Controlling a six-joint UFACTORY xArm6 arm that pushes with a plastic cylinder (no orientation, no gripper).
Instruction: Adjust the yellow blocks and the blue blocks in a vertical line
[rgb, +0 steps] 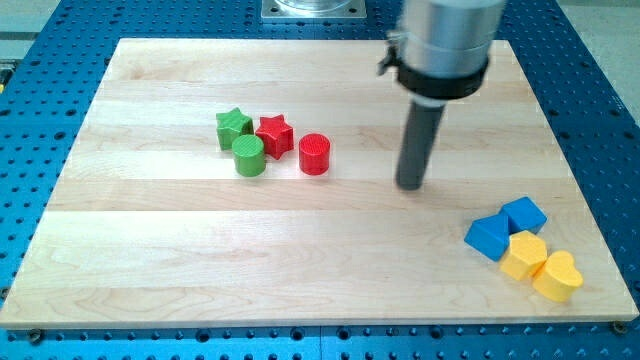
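Two blue blocks and two yellow blocks sit clustered at the view's lower right. A blue cube (524, 214) is uppermost, a blue wedge-like block (488, 237) lies to its lower left. A yellow block (523, 254) touches both, and a yellow heart (558, 277) lies at its lower right. My tip (411, 185) stands on the board up and to the left of this cluster, well apart from the blue blocks.
A green star (233, 126), a green cylinder (249, 156), a red star (274, 135) and a red cylinder (314, 154) are grouped at the view's centre left. The wooden board (150, 250) lies on a blue perforated table (30, 120).
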